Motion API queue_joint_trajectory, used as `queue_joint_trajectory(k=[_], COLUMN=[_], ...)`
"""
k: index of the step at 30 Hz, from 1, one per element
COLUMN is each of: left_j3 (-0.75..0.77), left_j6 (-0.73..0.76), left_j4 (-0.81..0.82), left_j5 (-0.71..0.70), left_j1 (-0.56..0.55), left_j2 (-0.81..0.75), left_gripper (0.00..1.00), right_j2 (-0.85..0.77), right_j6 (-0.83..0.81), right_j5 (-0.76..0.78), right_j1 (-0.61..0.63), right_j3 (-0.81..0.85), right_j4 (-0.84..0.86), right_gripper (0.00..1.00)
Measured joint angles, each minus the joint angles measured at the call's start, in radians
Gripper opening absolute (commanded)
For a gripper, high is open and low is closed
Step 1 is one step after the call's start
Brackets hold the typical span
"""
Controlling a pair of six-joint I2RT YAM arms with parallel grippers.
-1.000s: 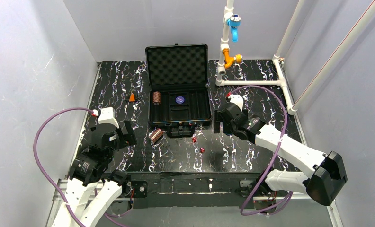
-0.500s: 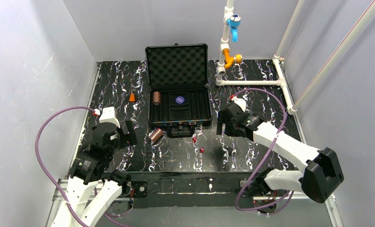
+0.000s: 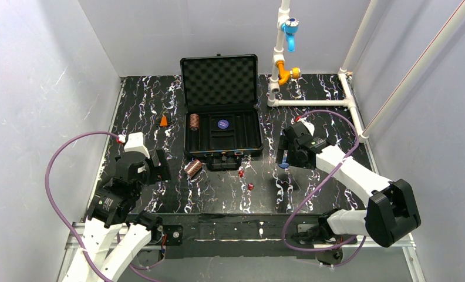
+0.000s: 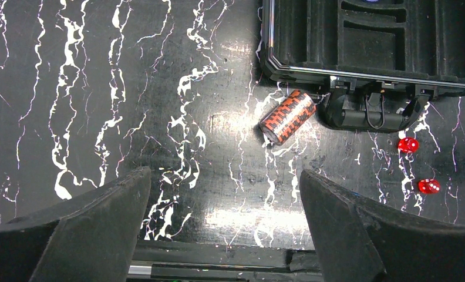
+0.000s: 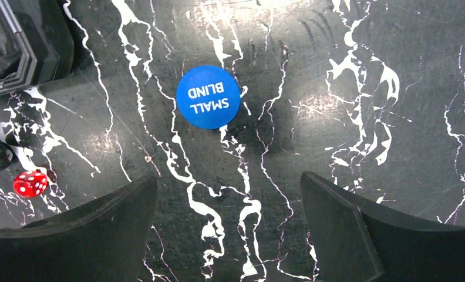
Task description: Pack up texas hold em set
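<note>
**Right arm squared over the loose blind disc**

Right gripper [image 5: 229, 179]: fingers spread wide, nothing between them, hanging above the table. The loose blue disc [image 5: 208, 97], lettered SMALL BLIND, lay flat just ahead of the fingertips and touched neither.

A second earlier this gripper sat closer to the side of the briefcase [image 3: 189, 144]. It had since swung toward the right edge and turned. Likely meaning: it was lining up to pick the disc, with the descent not yet made.

Left gripper [image 4: 224, 173]: also wide open and empty, near the left edge, barely shifted over the same second. Ahead of it the fallen chip stack [image 4: 287, 116] lay on its side just beside the case handle. The first red die [image 4: 408, 145] and second red die [image 4: 428, 186] sat further toward the right edge.

The case stood open at mid table toward the far edge. It held the packed chip stack [image 3: 194, 121] and the packed blue disc [image 3: 222, 124]. The disc, stack and dice outside it were unmoved.
</note>
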Motion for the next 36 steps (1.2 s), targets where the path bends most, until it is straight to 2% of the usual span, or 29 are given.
queue_joint_trajectory(k=[12, 36], left_j3=[0.0, 0.0], left_j6=[0.003, 0.003], left_j4=[0.0, 0.0], left_j5=[0.004, 0.003], left_j1=[0.0, 0.0], left_j2=[0.014, -0.024], left_gripper=[0.98, 0.98], right_j2=[0.012, 0.211], right_j6=[0.001, -0.054], right_j5=[-0.027, -0.174], right_j1=[-0.023, -0.023], right_j3=[-0.021, 0.023], right_j4=[0.007, 0.021], right_gripper=[0.97, 0.98])
